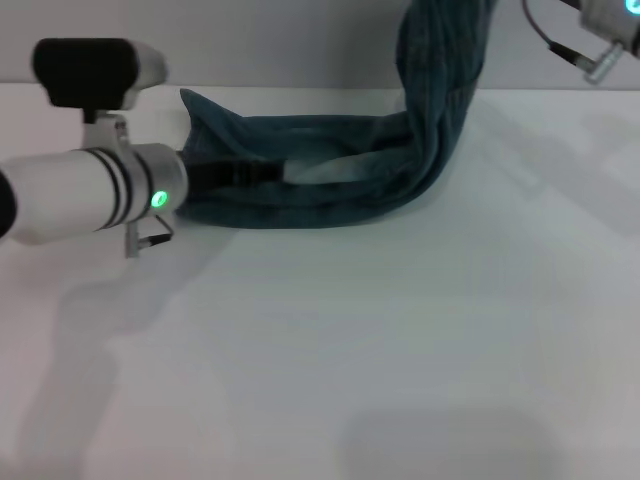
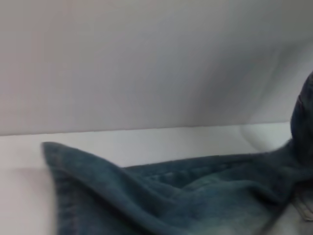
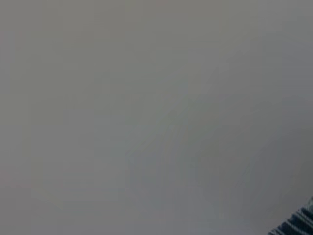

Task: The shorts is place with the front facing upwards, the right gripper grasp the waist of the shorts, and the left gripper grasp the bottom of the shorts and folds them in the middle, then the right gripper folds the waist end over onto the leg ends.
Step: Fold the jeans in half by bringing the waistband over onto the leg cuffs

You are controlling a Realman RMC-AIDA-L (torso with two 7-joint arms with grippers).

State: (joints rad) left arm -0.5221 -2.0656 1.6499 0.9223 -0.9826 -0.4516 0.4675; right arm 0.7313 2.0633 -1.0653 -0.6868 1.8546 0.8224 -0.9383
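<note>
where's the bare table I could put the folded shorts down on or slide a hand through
The near half of the table, in front of the shorts, is bare; so is its right side. It is crowded at the far left, where the left gripper meets the denim, and far centre, where the fabric rises out of view.

Shorts point(image 1: 340, 175) are lying on the table point(image 1: 350, 350) toward the far edge, around 12 o'clock from the robot, folded lengthwise into a band running from 9 to 3 o'clock. Their 3 o'clock end is rising off the table and hanging upward, out past the upper edge of the head view. Left gripper point(image 1: 235, 175) is sitting at the 9 o'clock end of the band, reaching in toward 3 o'clock, low on the fabric, its arm trailing off to the robot's left. Right gripper is staying out of sight; only its arm point(image 1: 610, 20) is showing, high at about 1 o'clock, just right of the raised cloth. Wall point(image 1: 250, 40) is standing behind the table.
</note>
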